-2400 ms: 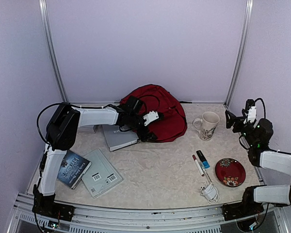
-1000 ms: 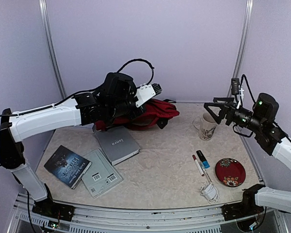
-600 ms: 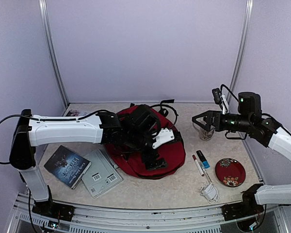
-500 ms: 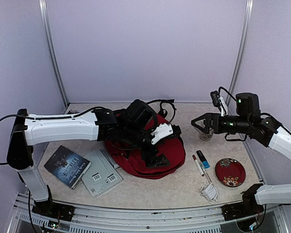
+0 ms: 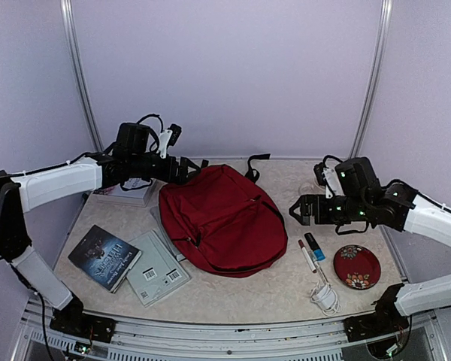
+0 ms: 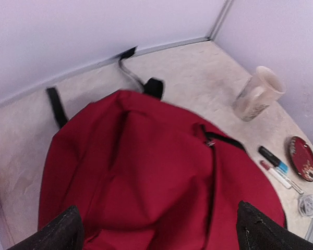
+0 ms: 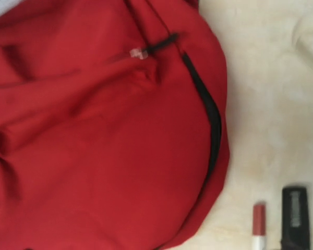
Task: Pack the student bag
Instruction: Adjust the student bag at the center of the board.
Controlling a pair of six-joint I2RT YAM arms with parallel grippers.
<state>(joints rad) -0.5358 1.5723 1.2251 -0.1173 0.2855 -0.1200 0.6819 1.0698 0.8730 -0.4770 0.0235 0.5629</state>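
The student bag (image 5: 225, 218) lies flat in the middle of the table (image 5: 270, 289), its straps toward 12 o'clock and its zipper (image 7: 211, 122) closed as far as I can see. The left gripper (image 5: 189, 167) hangs above the bag's 10 o'clock corner, its fingers (image 6: 68, 229) wide apart with nothing between them. The right gripper (image 5: 299, 210) stands just beside the bag at 3 o'clock, also spread and empty. I judge the bag to be soft and limp: the fabric sags and folds, so it will collapse when lifted and is probably light. A pinch on loose cloth will only bunch it up. Better holds are the small zipper pull (image 7: 146, 51) for one gripper and the stiffer seam beside the zipper for the other.
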